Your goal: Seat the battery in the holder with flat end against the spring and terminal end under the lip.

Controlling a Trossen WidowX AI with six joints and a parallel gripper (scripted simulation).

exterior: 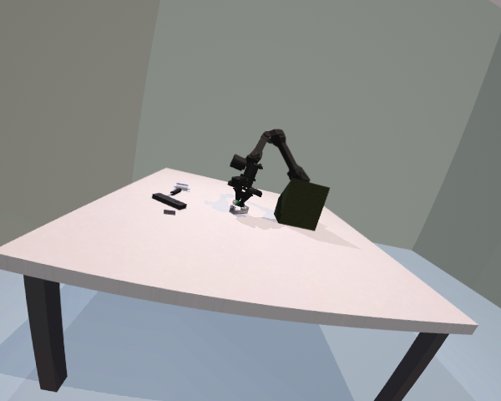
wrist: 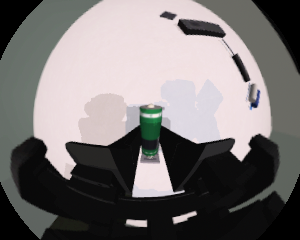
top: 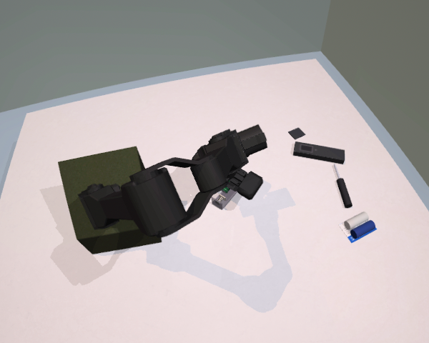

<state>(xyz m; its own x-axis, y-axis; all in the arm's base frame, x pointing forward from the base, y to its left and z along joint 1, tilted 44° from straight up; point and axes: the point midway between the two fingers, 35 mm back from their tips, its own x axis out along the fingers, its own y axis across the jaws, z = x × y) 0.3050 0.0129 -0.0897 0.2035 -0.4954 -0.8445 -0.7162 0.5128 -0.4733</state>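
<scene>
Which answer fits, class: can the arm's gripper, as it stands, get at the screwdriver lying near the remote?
Probably not yet. The gripper is shut on the green battery over the holder. The path across the table to the screwdriver looks free, but its fingers are occupied.
</scene>
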